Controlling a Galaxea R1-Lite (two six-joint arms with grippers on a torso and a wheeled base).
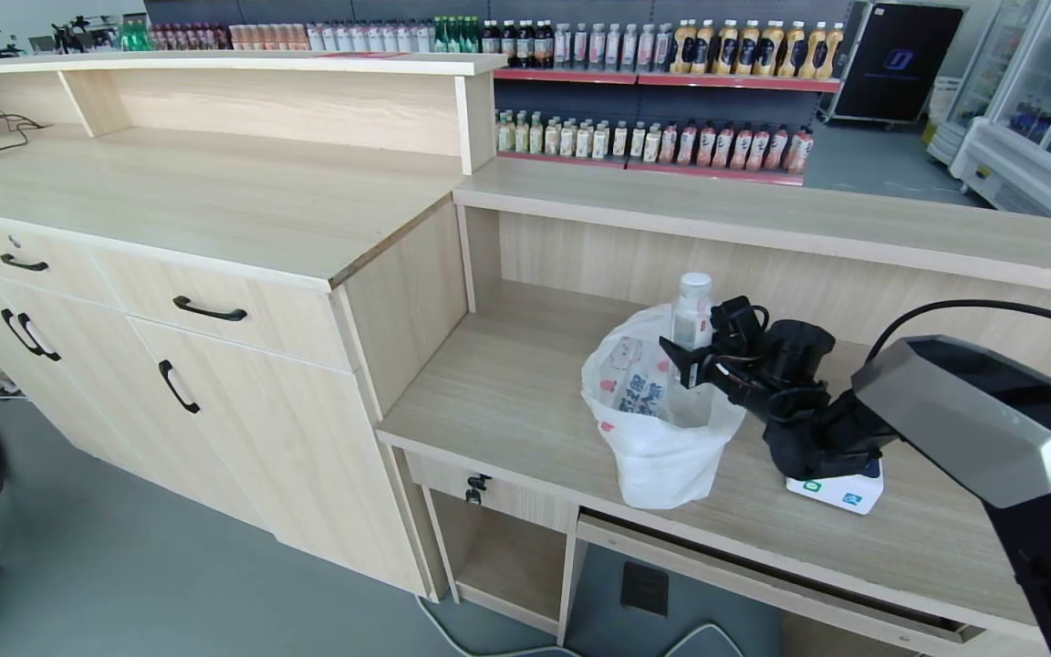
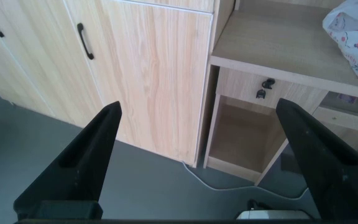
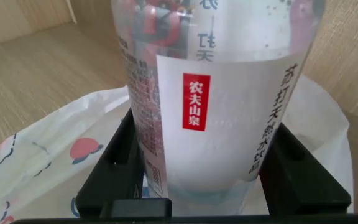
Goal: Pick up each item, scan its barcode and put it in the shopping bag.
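Backdrop: store shelves (image 1: 653, 137) ran across the top of the head view, packed with rows of drink bottles, and glass-door coolers (image 1: 1045, 109) stood in the upper right corner.
Counter: pale wood all round. A tall counter (image 1: 197, 196) filled the upper left, with black-handled drawers and cabinet doors (image 1: 206, 365) below it, and the lower desk (image 1: 525, 383) sat right of centre.
Shopping bag: and there it was, the white shopping bag (image 1: 662, 456) with red and blue print, standing on the lower desk just right of the frame's centre, mouth open upward.
Bottle: a clear bottle (image 1: 691, 315) with a white cap and white label stood upright at the bag's mouth, cap well above the rim and lower part down among the plastic. Whether its base rested on anything could not be made out.
Right gripper: the right gripper (image 1: 694, 365) came in from the lower right and was pinching the bottle. In the right wrist view its black fingers (image 3: 114, 168) pressed on either side of the bottle's lower body, with the bag beneath.
Scanner: a small white device (image 1: 840, 493) with green and blue marks lay on the desk just right of the bag, partly under the right arm.
Left gripper: the left gripper (image 2: 197, 112) hung over grey floor in front of the cabinet doors, well apart from the bag, fingers spread wide with nothing between them.
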